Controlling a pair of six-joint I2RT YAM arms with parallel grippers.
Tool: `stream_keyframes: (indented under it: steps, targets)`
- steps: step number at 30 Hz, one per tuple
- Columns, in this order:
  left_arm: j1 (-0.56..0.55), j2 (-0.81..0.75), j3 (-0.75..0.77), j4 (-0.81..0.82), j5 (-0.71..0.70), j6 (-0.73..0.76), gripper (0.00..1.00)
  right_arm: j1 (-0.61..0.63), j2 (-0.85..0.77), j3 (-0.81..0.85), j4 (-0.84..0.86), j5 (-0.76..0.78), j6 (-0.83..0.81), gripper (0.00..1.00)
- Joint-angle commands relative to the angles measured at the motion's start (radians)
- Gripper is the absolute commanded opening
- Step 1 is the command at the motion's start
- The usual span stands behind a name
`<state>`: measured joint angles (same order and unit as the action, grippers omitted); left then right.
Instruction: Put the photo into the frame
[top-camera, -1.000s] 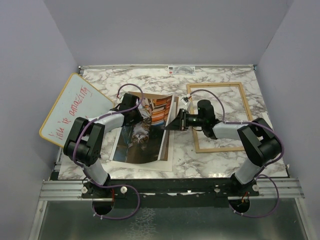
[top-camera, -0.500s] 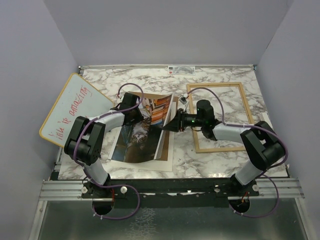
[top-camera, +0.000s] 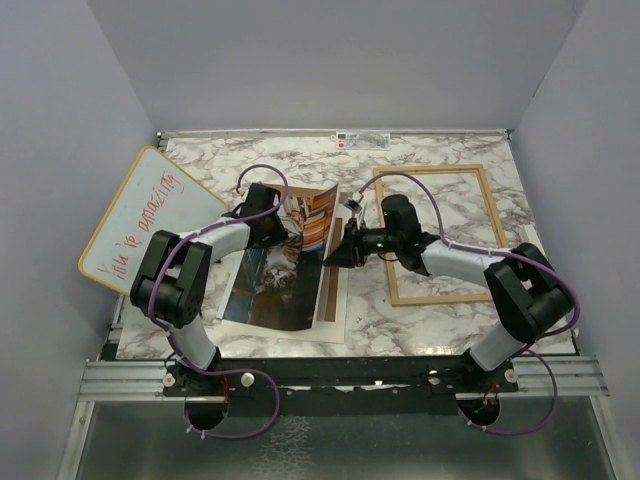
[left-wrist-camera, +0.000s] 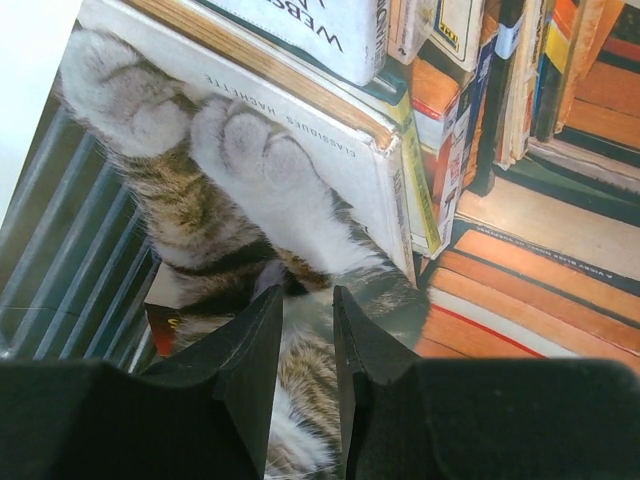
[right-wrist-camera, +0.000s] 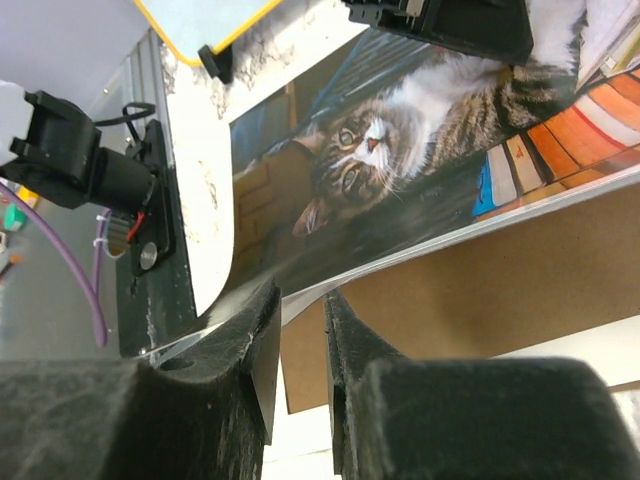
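Note:
The photo (top-camera: 285, 270), a tabby cat among books, lies left of centre on a brown backing board (top-camera: 340, 302). Its far right part is curled up off the board. My left gripper (top-camera: 275, 228) is over the photo's far left part. In the left wrist view its jaws (left-wrist-camera: 307, 295) stand slightly apart over the cat picture (left-wrist-camera: 300, 170), with nothing between them. My right gripper (top-camera: 332, 257) is at the photo's right edge. In the right wrist view that raised edge runs between its fingertips (right-wrist-camera: 300, 297), above the board (right-wrist-camera: 450, 300). The frame (top-camera: 430, 170) lies flat to the right.
A yellow-rimmed whiteboard (top-camera: 140, 215) with red handwriting leans at the left wall. Grey walls close in the marble table (top-camera: 420, 320) on three sides. A black rail runs along the near edge by the arm bases.
My right gripper has turned at the photo's raised right edge, staying nearly shut. The curled edge has shifted slightly left. The left arm has barely moved.

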<state>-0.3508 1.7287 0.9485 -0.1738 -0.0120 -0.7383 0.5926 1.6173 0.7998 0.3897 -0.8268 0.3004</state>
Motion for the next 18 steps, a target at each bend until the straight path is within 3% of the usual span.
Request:
stream_keyframes:
  steps: [1, 4, 7, 18]
  targets:
    - [-0.008, 0.104, -0.065, -0.228, 0.011, 0.034, 0.30, 0.016, 0.005, 0.042, -0.098, 0.067, -0.104, 0.22]
    - [-0.008, 0.101, -0.060, -0.230, 0.011, 0.034, 0.30, 0.016, 0.027, 0.043, -0.117, 0.100, -0.066, 0.23]
    - [-0.008, 0.099, -0.058, -0.230, 0.011, 0.033, 0.30, 0.016, 0.062, 0.024, -0.084, 0.125, 0.034, 0.17]
    - [-0.008, 0.083, -0.071, -0.229, 0.010, 0.032, 0.31, 0.016, 0.111, -0.149, 0.244, 0.225, 0.485, 0.18]
